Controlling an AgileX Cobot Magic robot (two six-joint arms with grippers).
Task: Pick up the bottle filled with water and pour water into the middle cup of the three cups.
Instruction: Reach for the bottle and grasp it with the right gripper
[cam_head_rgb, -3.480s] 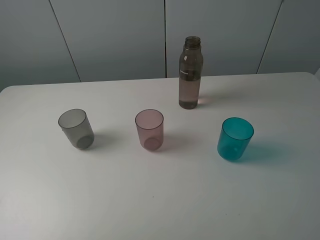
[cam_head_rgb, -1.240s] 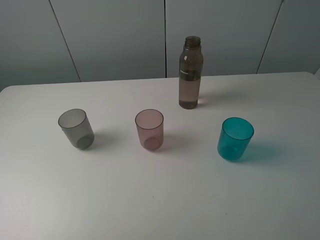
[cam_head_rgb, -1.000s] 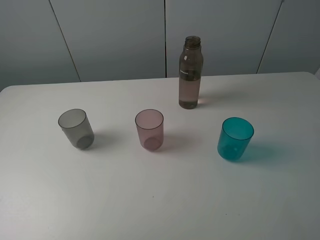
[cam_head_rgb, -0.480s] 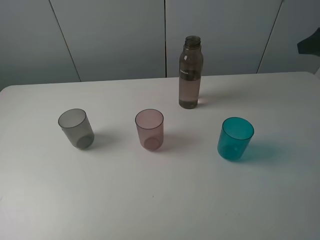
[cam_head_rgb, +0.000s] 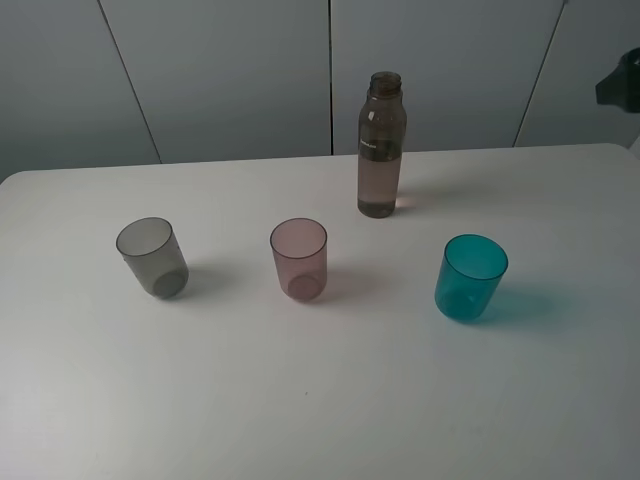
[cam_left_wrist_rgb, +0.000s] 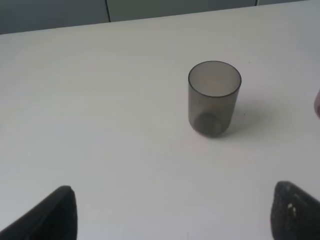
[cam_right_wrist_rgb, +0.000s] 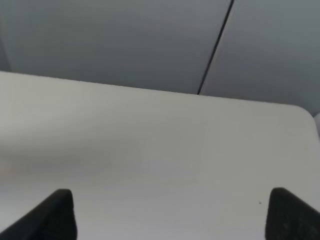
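**Matte black fingertips and a dark scrap of arm**

Of the left gripper (cam_left_wrist_rgb: 172, 216) only two fingertips (cam_left_wrist_rgb: 50, 216) show. They are matte black, blunt and rounded at the end, each with a sloping upper edge. One carries a few small pale specks. The right gripper (cam_right_wrist_rgb: 172, 215) shows a like pair of black, wedge-shaped fingertips (cam_right_wrist_rgb: 52, 215), blurred at the edges. In the high view a dark, angular piece of the right arm (cam_head_rgb: 623, 80) shows at the frame's edge, too blurred for detail

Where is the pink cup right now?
In the high camera's view the pink cup stands upright on the white table, between the grey cup on its left and the blue cup on its right.
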